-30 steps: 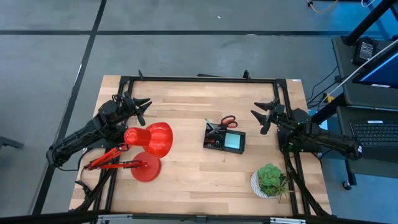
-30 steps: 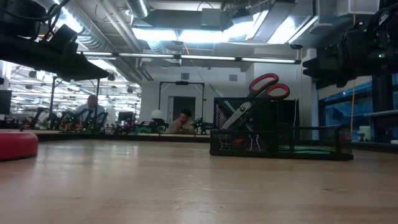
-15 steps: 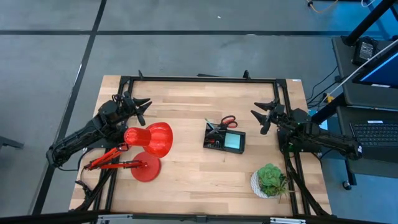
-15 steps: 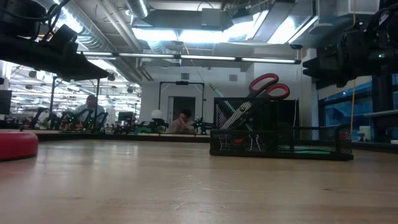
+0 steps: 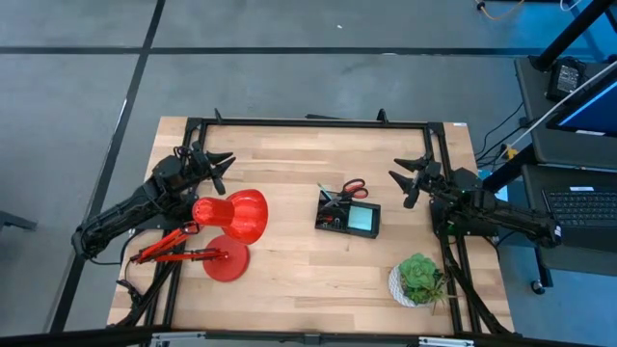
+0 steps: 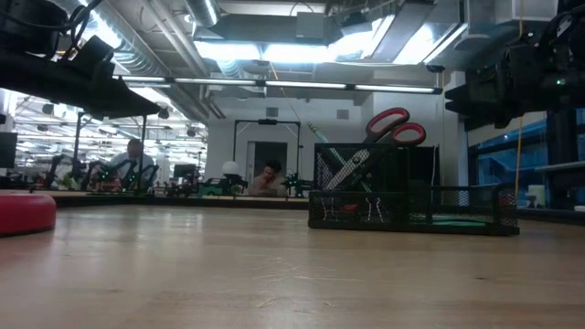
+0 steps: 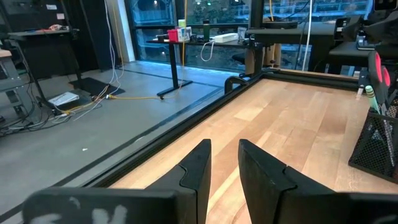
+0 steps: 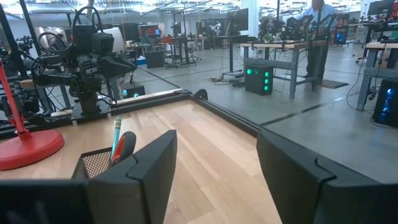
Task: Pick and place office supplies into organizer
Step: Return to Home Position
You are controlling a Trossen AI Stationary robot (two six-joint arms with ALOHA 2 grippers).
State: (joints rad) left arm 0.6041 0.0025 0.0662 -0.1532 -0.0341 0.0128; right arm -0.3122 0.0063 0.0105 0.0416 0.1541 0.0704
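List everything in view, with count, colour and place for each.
table: one, light wood, under everything
organizer: one, black mesh, table centre
scissors: one, red-handled, upright in organizer
pen: one, pale teal, beside scissors
sticky-note pad: one, light blue, organizer's low compartment
desk lamp: one, red, table's left
potted plant: one, green, white pot, table's right edge
people: two, room behind table
left gripper: one, dark, mostly closed, over table's left
right gripper: one, dark, open, over table's right

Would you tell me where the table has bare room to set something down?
Bare wood lies between the red lamp and the organizer, and between lamp base and potted plant. Crowded around the lamp, by the left end effector.
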